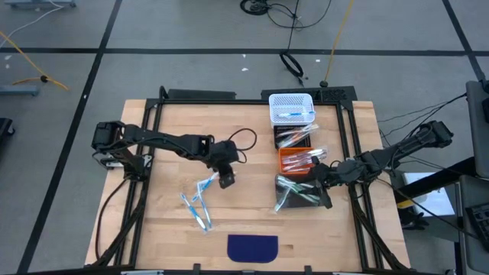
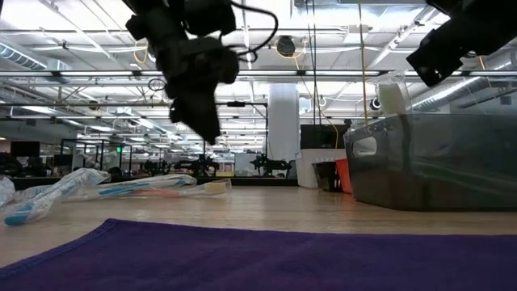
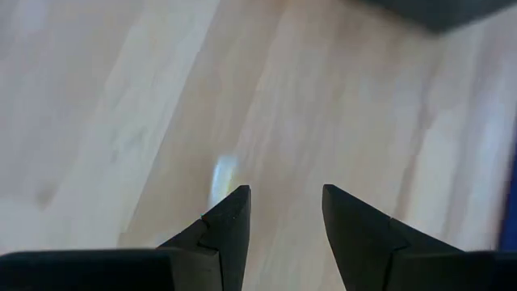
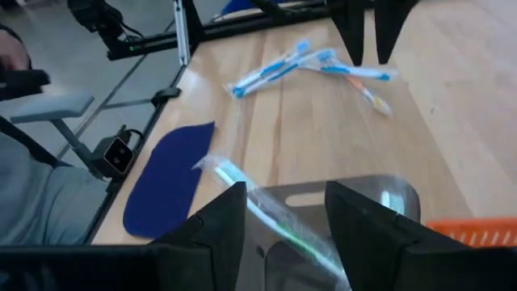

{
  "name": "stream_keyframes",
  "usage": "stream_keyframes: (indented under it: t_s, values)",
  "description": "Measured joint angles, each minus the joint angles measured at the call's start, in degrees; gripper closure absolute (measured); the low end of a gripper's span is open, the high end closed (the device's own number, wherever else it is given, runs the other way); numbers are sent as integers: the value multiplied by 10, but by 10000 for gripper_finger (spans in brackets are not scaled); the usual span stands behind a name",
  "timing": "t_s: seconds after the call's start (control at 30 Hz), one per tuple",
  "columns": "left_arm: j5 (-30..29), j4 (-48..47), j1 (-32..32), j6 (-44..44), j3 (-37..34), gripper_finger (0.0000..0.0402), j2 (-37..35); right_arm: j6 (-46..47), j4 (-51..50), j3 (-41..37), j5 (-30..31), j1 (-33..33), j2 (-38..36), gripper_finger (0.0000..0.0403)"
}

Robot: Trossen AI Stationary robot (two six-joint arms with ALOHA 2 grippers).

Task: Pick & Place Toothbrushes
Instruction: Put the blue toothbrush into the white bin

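Note:
Several wrapped toothbrushes [image 1: 197,205], blue and white, lie loose on the wooden table; they also show in the low view [image 2: 121,187] and the right wrist view [image 4: 315,69]. My left gripper [image 1: 226,181] hangs open just above the table, a little to the far right of them, over bare wood [image 3: 287,194]. My right gripper [image 1: 321,185] is open over the clear grey bin [image 1: 299,192]. A green wrapped toothbrush [image 4: 271,214] lies slanted across the bin's rim and passes below the open fingers [image 4: 287,190]. More green ones lie inside the bin.
Behind the grey bin, in a row toward the far edge, stand an orange bin [image 1: 294,160], a dark bin [image 1: 294,137] and a white basket [image 1: 292,107], each holding toothbrushes. A dark blue cloth [image 1: 253,247] lies at the near edge. A black frame [image 1: 157,114] borders the table.

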Motion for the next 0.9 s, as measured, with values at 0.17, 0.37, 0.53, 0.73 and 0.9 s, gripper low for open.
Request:
stream_keyframes:
  t_s: [0.17, 0.37, 0.53, 0.73, 0.9]
  values:
    - [-52, -92, 0, -31, 0, 245, 0, -16, 15, 0, 0, 0, 1, 241]
    - [-84, -162, 0, -88, 0, 245, 0, -16, 13, 0, 0, 0, 1, 245]
    - [-84, -188, -13, -117, 0, 245, 0, -16, 13, 0, 0, 0, 1, 243]
    - [-89, -195, -30, -144, 0, 245, 0, -16, 13, 0, 0, 0, 1, 247]
    - [-114, -201, -39, -166, 0, 245, 0, -16, 13, 0, 0, 0, 1, 248]
